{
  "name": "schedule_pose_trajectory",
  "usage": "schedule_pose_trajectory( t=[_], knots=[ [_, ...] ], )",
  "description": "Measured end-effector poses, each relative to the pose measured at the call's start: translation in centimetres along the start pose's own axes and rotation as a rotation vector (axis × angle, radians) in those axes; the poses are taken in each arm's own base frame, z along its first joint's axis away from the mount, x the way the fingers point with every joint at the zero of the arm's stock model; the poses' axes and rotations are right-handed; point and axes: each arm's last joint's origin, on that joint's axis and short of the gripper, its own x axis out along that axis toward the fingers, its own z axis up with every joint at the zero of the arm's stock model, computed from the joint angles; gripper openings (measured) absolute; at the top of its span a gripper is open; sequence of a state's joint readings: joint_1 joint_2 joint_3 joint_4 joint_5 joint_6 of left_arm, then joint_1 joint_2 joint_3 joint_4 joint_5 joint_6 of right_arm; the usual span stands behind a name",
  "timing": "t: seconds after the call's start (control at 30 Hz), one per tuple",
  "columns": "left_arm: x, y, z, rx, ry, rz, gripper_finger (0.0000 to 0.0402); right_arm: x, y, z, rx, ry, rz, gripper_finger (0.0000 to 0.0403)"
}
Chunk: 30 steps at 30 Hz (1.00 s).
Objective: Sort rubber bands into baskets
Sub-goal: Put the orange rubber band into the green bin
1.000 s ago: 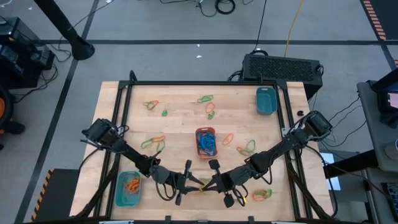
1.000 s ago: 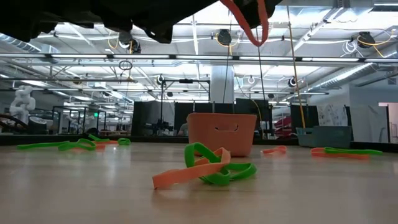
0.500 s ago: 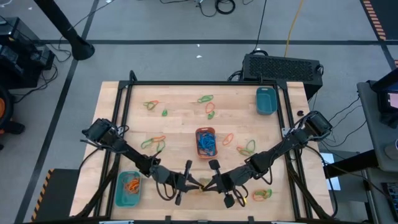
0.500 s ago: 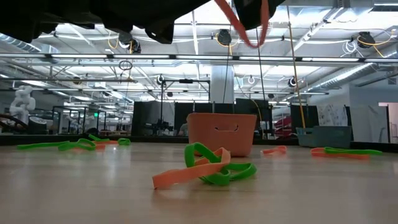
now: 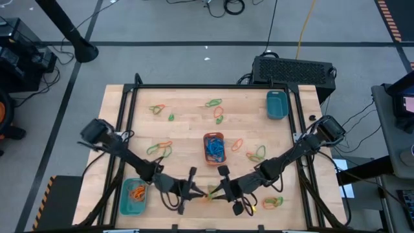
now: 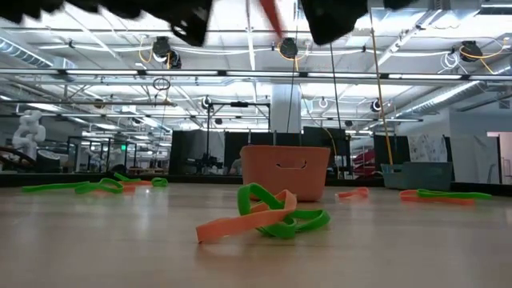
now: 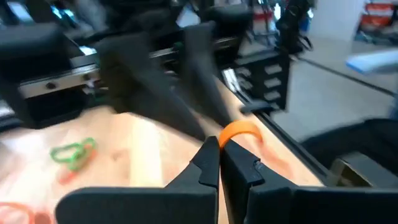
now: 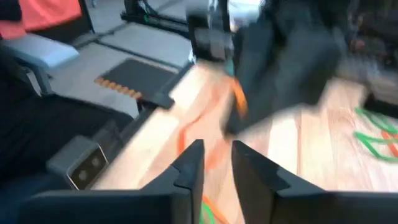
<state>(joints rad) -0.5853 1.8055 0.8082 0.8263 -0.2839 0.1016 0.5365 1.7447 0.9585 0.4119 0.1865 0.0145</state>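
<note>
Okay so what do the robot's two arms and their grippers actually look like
Both arms are dark, slim and jointed, with black cables looping along them. The left gripper and right gripper each carry two flat, black, tapering fingers, like those seen in the right wrist view. No markings are legible.

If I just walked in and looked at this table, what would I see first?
Two dark robot arms meet nose to nose at the near edge of the wooden table; the left gripper pinches a thin orange rubber band, and the right gripper faces it with its fingers apart. Right behind them, mid-table, stands a small orange plastic basket holding blue bands, with green and orange bands scattered all around.
</note>
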Motion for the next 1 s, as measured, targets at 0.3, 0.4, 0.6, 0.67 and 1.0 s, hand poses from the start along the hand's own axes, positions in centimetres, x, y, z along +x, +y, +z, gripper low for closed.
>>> schedule_pose_trajectory(
  t=[0.3,0.4,0.6,0.67,1.0],
  knots=[
    [-6.8,-1.0,3.6,-0.272,0.411,-0.056,0.0003,-0.3,0.2,-1.0,0.174,0.125,0.063,0.0127],
    [-9.5,-1.6,4.0,-0.442,0.564,-0.085,0.0003,-1.0,0.4,-0.9,0.310,0.202,0.155,0.0130],
    [-13.3,-3.3,3.3,-0.772,0.910,-0.090,0.0002,-2.5,1.6,-1.0,0.647,0.390,0.289,0.0130],
    [-14.1,-3.7,2.8,-0.808,0.999,-0.055,0.0002,-3.1,2.7,-1.5,0.717,0.488,0.308,0.0130],
    [-17.2,-3.8,1.2,-0.900,1.359,0.176,0.0002,-6.1,7.4,-4.3,0.962,0.910,0.194,0.0130]
  ],
)
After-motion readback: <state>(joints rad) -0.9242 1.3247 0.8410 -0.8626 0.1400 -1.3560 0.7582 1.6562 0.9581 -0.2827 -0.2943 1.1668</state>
